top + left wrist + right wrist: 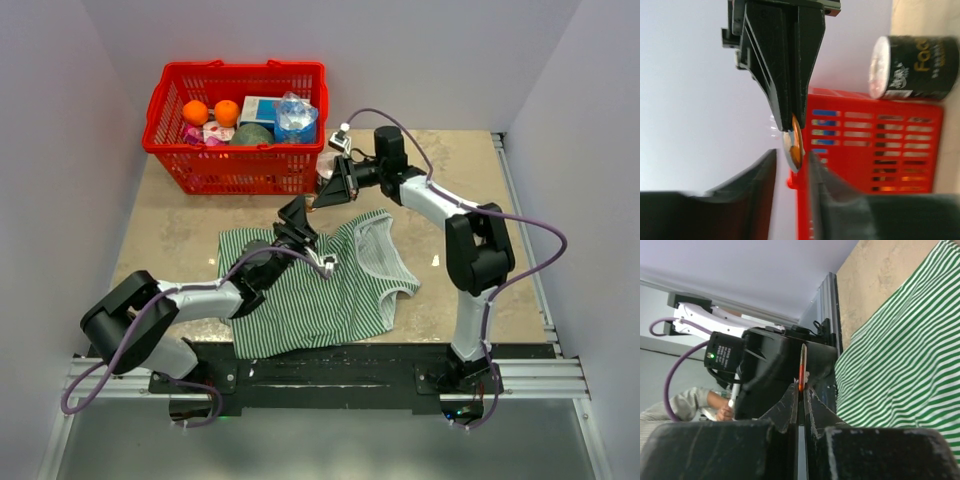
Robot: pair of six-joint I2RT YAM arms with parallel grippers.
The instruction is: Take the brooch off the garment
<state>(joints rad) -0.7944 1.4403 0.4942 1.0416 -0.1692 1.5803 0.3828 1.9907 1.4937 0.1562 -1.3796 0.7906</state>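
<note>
Handing the brooch across is, we judge, the step. Top view: left gripper and right gripper meet at twelve o'clock of the soft striped garment. Left wrist: our left fingers stand apart either side of the thin glossy brooch. Right wrist: right jaws pinch its edge; next, we draw it clear.

The tan tabletop is carrying the striped garment lying spread out, a red basket and a black can near it.
</note>
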